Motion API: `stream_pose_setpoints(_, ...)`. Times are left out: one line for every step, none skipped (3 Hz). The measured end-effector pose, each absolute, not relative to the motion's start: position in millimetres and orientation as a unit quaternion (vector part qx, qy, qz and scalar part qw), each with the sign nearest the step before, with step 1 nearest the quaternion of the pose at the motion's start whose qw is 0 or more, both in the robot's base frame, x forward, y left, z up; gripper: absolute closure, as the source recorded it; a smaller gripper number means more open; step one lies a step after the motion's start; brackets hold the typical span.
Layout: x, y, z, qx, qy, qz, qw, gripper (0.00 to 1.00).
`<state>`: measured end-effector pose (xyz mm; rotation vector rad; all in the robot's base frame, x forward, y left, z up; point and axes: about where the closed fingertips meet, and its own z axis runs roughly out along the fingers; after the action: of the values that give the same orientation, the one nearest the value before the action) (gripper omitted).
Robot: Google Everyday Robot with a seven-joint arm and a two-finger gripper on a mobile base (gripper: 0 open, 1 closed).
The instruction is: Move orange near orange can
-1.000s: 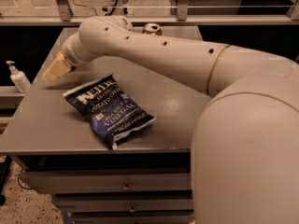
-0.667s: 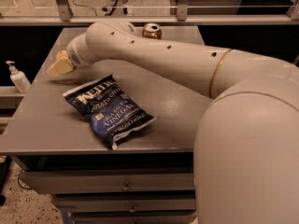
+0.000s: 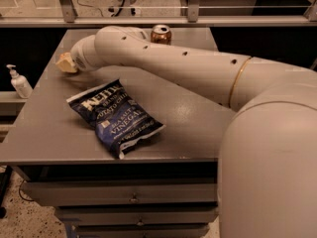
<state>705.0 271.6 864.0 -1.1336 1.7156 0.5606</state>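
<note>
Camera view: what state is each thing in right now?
Gripper: low over the table's left rear.
Orange can: upright, partly hidden behind the arm.
Chip bag: lying flat on the table.
Pump bottle: upright, left of the table.
Orange: partly in view, at the gripper's fingers.

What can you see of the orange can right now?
The orange can stands upright near the middle of the table's back edge. Only its silver top and a short band of orange-brown metal-looking wall show. The arm crosses in front and hides the rest, so whether they touch cannot be told. The gripper is far from it, over the table's left side in the picture.
</note>
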Motion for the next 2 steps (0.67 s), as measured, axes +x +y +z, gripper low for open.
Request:
stream_pose_setpoints(690, 266, 879, -0.468, 0.691, 0.237, 0.498, 0.87)
stream_pose_setpoints(665, 240, 906, -0.462, 0.673, 0.238, 0.526, 1.00)
